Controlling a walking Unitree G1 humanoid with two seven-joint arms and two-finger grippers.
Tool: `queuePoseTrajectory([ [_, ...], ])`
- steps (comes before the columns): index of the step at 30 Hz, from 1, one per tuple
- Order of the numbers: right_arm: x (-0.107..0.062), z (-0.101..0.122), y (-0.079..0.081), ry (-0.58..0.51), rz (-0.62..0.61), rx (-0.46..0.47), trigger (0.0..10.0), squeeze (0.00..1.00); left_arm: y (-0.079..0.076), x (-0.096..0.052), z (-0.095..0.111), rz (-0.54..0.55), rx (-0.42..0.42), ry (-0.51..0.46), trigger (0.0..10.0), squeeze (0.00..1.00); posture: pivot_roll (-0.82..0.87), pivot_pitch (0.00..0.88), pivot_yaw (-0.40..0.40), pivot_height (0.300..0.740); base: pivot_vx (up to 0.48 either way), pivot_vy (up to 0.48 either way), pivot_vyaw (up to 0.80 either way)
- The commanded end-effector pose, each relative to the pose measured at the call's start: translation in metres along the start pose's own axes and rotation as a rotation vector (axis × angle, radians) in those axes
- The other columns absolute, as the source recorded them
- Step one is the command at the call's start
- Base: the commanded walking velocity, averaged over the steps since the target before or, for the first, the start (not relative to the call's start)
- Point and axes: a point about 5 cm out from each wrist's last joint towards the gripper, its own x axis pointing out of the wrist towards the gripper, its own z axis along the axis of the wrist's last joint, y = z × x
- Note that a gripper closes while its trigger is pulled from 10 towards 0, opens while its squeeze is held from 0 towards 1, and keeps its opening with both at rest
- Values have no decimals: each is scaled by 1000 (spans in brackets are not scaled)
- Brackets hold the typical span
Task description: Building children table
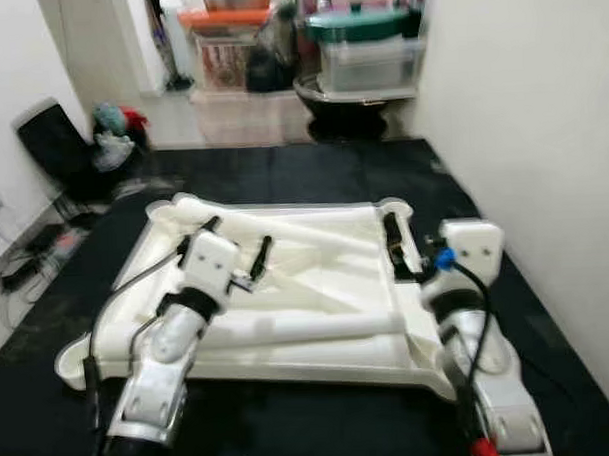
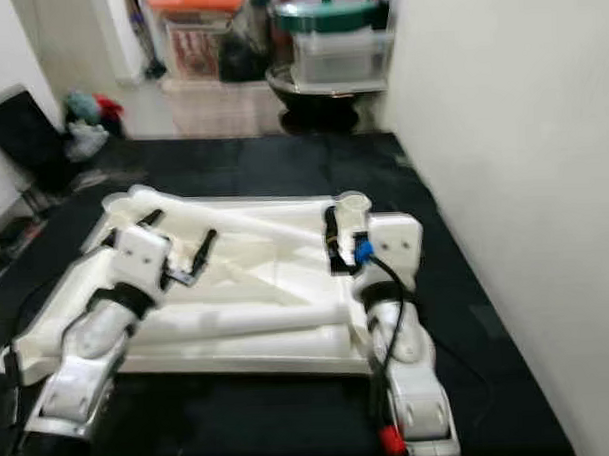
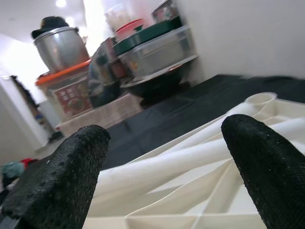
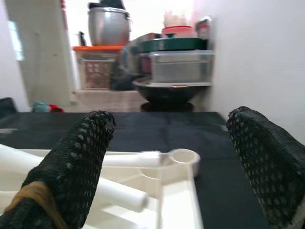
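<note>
A white plastic table top (image 1: 319,366) lies upside down on the black mat (image 1: 282,169). Loose white leg tubes rest in it: a long one (image 1: 308,330) near the front and another (image 1: 285,229) slanting across the back. My left gripper (image 1: 237,240) hovers open over the top's left-middle ribs, nothing between its fingers (image 3: 71,171). My right gripper (image 1: 397,247) stands open at the top's right edge, just short of the round corner socket (image 4: 183,156), with nothing held.
Stacked storage boxes and a black basin (image 1: 350,91) stand at the back. A white wall (image 1: 541,130) runs close along the right. A black object (image 1: 51,142) and cables (image 1: 30,258) sit at the left, off the mat.
</note>
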Motion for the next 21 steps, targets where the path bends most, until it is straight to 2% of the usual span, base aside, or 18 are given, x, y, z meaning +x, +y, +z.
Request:
queuePoseTrajectory([
  [1, -1, -1, 2, 12, 4, 25, 10000, 0, 2, -2, -2, 3, -16, 9, 10000, 0, 27, 0, -45, 740, 0, 304, 0],
  [10, 0, -2, 2, 17, 8, 36, 10000, 0, 2, -2, -2, 3, -24, 8, 10000, 0, 27, 0, -44, 740, 0, 402, 0],
  [15, 1, -4, 0, 47, -10, 109, 10000, 0, 2, -2, -1, 3, -22, 7, 10000, 0, 28, 0, -46, 740, 0, 480, 0],
  [21, 2, -6, 0, 61, -16, 130, 10000, 0, 2, -2, -1, 0, -28, 5, 10000, 0, 31, 0, -46, 740, 0, 404, 0],
])
